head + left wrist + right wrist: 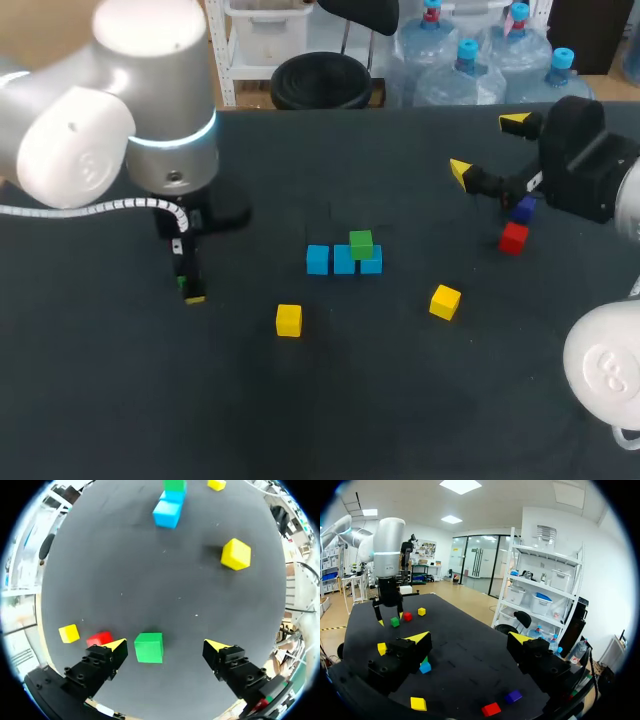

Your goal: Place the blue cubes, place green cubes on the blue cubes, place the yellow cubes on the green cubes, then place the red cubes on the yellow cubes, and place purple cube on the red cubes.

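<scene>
Two tools, both spread wide. Left tool (166, 646) is low over the desk (150, 580), its fingers straddling a loose green cube (149, 647). That cube sits on the desk nearer one finger, with a clear gap to the other, so no grip. Just beside the near finger lie a red cube (100, 639) and a small yellow cube (69, 633).

Mid-desk: a row of three blue cubes (344, 261), slightly apart, with a stacked green cube (361, 243) on top toward the row's right end. In front of the row, apart from it, lie the left yellow cube (289, 320) and the right yellow cube (445, 301).

Far right: right tool (488, 146) is above the desk, holding nothing. On the desk near it are a second red cube (513, 238) and the purple cube (523, 210), close together.
</scene>
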Robot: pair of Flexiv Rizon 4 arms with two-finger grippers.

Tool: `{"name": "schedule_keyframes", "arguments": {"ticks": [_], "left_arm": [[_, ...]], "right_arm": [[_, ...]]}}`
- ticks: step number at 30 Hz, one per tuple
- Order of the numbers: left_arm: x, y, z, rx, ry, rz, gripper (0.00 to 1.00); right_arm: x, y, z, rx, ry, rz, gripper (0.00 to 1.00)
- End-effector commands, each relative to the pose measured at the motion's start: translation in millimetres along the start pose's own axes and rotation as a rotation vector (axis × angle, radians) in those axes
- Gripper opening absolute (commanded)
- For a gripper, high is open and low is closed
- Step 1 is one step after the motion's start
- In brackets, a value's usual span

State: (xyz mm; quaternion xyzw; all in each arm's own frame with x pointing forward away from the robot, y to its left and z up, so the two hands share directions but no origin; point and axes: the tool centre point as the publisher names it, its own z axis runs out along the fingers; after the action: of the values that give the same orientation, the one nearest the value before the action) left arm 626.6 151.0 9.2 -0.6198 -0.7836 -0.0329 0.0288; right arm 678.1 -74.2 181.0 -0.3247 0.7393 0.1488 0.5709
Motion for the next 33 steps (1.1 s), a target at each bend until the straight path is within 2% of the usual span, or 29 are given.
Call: {"name": "schedule_keyframes", "arguments": {"ticks": [1,9,19,25,27,28,29,30,31,32,33], "left_arm": [[1.0,7.9,14.8,0.022,0.002,-0.015,1.00],[8.8,16.4,18.7,0.026,-0.007,-0.046,1.00],[9.4,19.5,12.6,0.020,-0.030,-0.071,1.00],[15.0,21.5,18.6,0.033,-0.038,-0.094,1.00],[14.9,21.4,19.1,0.034,-0.044,-0.099,0.95],[14.8,21.6,19.3,0.033,-0.045,-0.100,0.89],[14.7,22.4,19.9,0.034,-0.047,-0.100,0.79],[14.9,23.1,20.5,0.034,-0.049,-0.102,0.65],[15.1,23.7,21.0,0.035,-0.054,-0.103,0.66],[15.2,24.3,21.0,0.033,-0.057,-0.104,0.76],[15.3,25.0,20.5,0.030,-0.059,-0.106,0.81]], "right_arm": [[0.2,-0.3,-0.3,-0.002,-0.001,0.001,1.00],[0.2,-0.3,-0.3,-0.002,-0.001,0.001,1.00],[0.2,-0.3,-0.3,-0.002,-0.001,0.001,1.00],[0.2,-0.3,-0.3,-0.002,-0.001,0.001,1.00],[0.2,-0.3,-0.3,-0.002,-0.001,0.001,1.00],[0.2,-0.3,-0.3,-0.002,-0.001,0.001,1.00],[0.2,-0.3,-0.3,-0.002,-0.001,0.001,1.00],[0.2,-0.3,-0.3,-0.002,-0.001,0.001,1.00],[0.2,-0.3,-0.3,-0.002,-0.001,0.001,1.00],[0.2,-0.3,-0.3,-0.002,-0.001,0.001,1.00],[0.2,-0.3,-0.3,-0.002,-0.001,0.001,1.00]]}}
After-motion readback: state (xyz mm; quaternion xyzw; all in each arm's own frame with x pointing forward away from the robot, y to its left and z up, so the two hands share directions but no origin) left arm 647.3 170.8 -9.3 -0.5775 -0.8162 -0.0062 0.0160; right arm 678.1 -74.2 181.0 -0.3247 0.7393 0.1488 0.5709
